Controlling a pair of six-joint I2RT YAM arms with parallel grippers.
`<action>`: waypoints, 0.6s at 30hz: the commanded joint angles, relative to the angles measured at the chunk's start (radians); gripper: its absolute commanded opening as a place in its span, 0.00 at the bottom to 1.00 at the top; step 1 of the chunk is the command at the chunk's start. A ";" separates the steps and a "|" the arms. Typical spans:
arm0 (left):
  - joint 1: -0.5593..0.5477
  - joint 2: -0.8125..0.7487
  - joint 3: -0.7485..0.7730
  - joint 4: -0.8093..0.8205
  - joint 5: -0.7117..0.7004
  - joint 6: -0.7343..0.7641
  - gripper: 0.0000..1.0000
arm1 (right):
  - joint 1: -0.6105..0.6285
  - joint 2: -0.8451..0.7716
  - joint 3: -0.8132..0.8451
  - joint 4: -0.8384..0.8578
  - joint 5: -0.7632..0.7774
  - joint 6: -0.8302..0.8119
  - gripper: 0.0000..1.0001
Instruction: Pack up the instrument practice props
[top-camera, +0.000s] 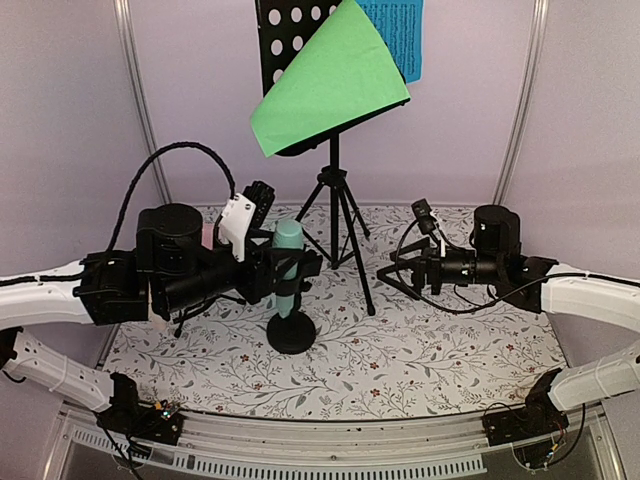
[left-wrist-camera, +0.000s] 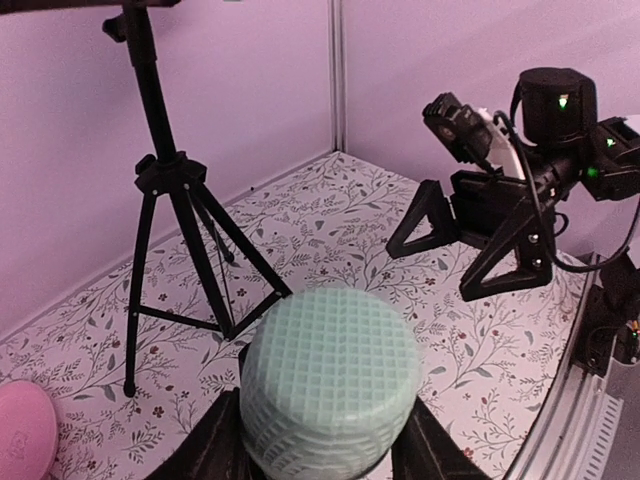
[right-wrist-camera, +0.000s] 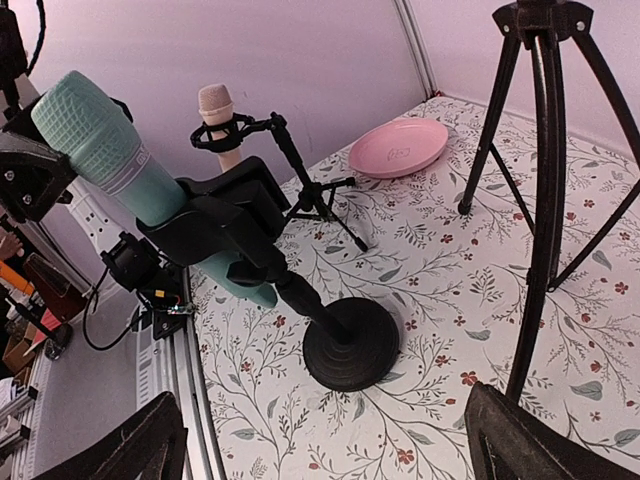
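Note:
The black perforated music rack (top-camera: 290, 35) stands at the back on tripod legs (top-camera: 338, 225), which also show in the left wrist view (left-wrist-camera: 178, 200) and the right wrist view (right-wrist-camera: 545, 150). It carries a green sheet (top-camera: 330, 85) and a blue sheet (top-camera: 402, 30). The mint microphone (top-camera: 287, 245) sits in a black stand with a round base (right-wrist-camera: 352, 342). My left gripper (top-camera: 290, 268) is shut on it, with a finger on each side of its head (left-wrist-camera: 330, 385). The beige microphone (right-wrist-camera: 215, 105) stands on a small black tripod (right-wrist-camera: 312, 195). My right gripper (top-camera: 400, 272) is open and empty, right of the stand.
A pink plate (right-wrist-camera: 398, 148) lies at the far left of the floral mat (top-camera: 440, 350), behind my left arm. Walls close off the back and sides. A metal rail (top-camera: 330, 440) runs along the near edge.

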 joint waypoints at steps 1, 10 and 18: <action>0.016 -0.042 -0.014 0.146 0.168 0.081 0.33 | 0.007 -0.002 -0.028 0.074 -0.111 -0.050 0.99; 0.071 -0.010 -0.047 0.184 0.295 0.103 0.24 | 0.012 -0.088 -0.130 0.223 -0.184 -0.058 0.99; 0.136 -0.002 -0.115 0.308 0.636 0.103 0.18 | 0.023 -0.122 -0.224 0.349 -0.131 -0.098 0.99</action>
